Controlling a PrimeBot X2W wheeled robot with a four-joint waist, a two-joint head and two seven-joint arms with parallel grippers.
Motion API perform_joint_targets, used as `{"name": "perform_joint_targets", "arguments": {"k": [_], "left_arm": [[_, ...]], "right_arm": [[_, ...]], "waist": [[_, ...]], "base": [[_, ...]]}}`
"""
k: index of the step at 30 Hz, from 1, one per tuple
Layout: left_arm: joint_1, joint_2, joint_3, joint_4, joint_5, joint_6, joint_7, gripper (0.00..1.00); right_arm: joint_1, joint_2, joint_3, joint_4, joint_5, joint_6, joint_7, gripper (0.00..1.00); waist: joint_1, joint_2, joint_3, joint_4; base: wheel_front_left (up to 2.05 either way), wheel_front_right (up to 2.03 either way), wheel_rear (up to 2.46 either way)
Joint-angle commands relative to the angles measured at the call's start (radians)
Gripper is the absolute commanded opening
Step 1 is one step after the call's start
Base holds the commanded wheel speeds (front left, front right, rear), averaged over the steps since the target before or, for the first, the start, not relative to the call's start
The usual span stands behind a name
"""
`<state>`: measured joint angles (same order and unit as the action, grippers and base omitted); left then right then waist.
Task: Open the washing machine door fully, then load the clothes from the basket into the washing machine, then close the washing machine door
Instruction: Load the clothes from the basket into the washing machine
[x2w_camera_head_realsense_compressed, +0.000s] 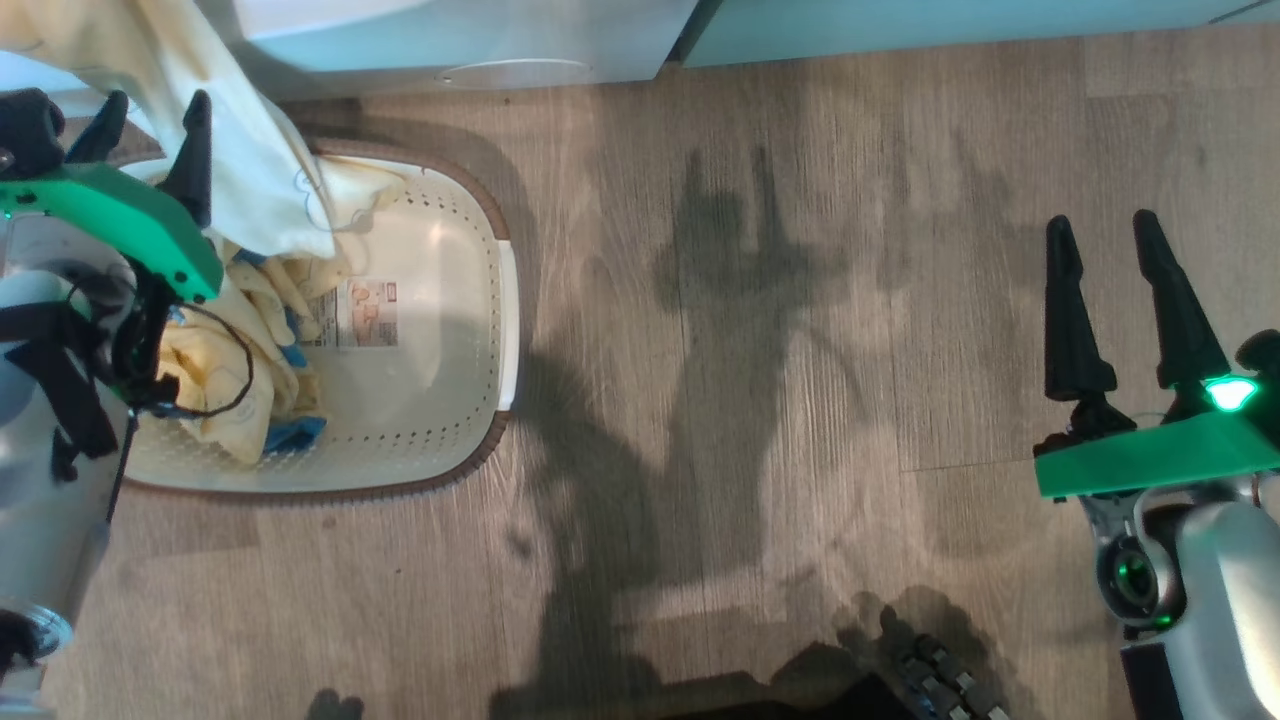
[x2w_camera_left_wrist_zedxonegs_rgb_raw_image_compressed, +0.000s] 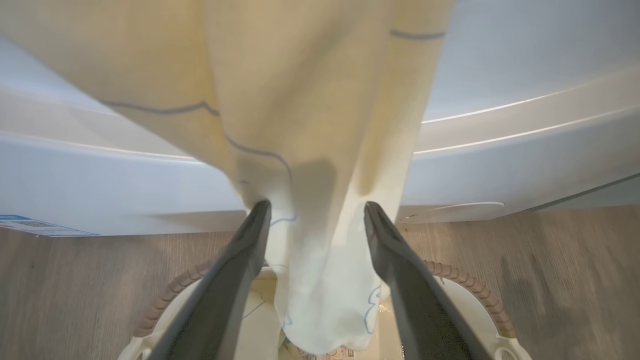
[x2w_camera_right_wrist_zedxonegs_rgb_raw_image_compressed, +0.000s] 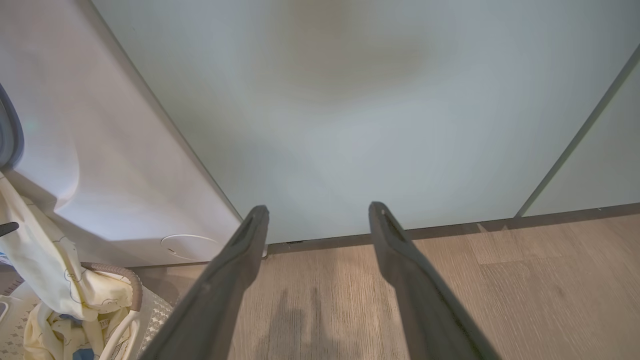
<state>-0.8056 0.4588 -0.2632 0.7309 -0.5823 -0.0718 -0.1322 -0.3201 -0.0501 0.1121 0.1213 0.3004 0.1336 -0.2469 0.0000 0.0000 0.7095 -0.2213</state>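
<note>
Head view: at 10 o'clock the left end effector (x2w_camera_head_realsense_compressed: 157, 105) is spread over the basket (x2w_camera_head_realsense_compressed: 482, 197). A pale garment (x2w_camera_head_realsense_compressed: 250, 150) hangs down at its 3 o'clock, and more clothes (x2w_camera_head_realsense_compressed: 230, 350) lie inside the basket. At 3 o'clock the right end effector (x2w_camera_head_realsense_compressed: 1102, 225) is spread and empty above the floor (x2w_camera_head_realsense_compressed: 800, 350).

Left wrist view: the garment (x2w_camera_left_wrist_zedxonegs_rgb_raw_image_compressed: 310, 100) hangs from 12 o'clock between the spread fingers (x2w_camera_left_wrist_zedxonegs_rgb_raw_image_compressed: 240, 250), unpinched, before the washer (x2w_camera_left_wrist_zedxonegs_rgb_raw_image_compressed: 500, 150).

Right wrist view: the spread fingers (x2w_camera_right_wrist_zedxonegs_rgb_raw_image_compressed: 400, 260) face a cabinet (x2w_camera_right_wrist_zedxonegs_rgb_raw_image_compressed: 350, 125). The washer (x2w_camera_right_wrist_zedxonegs_rgb_raw_image_compressed: 100, 150) is at 9 o'clock and the basket (x2w_camera_right_wrist_zedxonegs_rgb_raw_image_compressed: 135, 290) at 7.
</note>
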Motion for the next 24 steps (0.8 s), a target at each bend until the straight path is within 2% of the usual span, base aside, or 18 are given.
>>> {"name": "perform_joint_targets", "arguments": {"k": [1, 3, 5, 15, 24], "left_arm": [[-0.023, 0.051, 0.024, -0.002, -0.006, -0.007, 0.0, 0.95], [-0.035, 0.049, 0.02, 0.021, -0.008, -0.013, -0.001, 0.45], [-0.046, 0.048, 0.015, 0.041, -0.01, -0.018, -0.003, 0.0], [-0.065, 0.026, -0.013, 0.099, -0.024, -0.04, -0.025, 0.0], [-0.04, 0.023, -0.026, 0.044, -0.041, -0.048, -0.045, 0.0]], "right_arm": [[-0.004, 0.0, 0.024, -0.018, 0.012, -0.003, -0.011, 1.0], [-0.007, 0.0, 0.027, -0.014, 0.016, -0.003, -0.012, 1.0], [-0.009, 0.0, 0.028, -0.011, 0.019, -0.003, -0.013, 1.0], [-0.002, 0.0, 0.005, -0.009, 0.005, -0.003, -0.015, 1.0], [0.02, -0.003, -0.007, -0.012, -0.015, -0.003, -0.015, 1.0]], "waist": [[0.0, 0.0, 0.001, -0.002], [0.0, 0.0, 0.0, -0.004], [0.0, 0.0, 0.0, -0.004], [0.0, 0.0, -0.024, 0.028], [0.0, 0.0, -0.077, 0.08]], "base": [[0.0, 0.0, 0.0], [0.0, 0.0, 0.0], [0.0, 0.0, 0.0], [0.0, 0.0, 0.0], [0.0, 0.0, 0.0]]}}
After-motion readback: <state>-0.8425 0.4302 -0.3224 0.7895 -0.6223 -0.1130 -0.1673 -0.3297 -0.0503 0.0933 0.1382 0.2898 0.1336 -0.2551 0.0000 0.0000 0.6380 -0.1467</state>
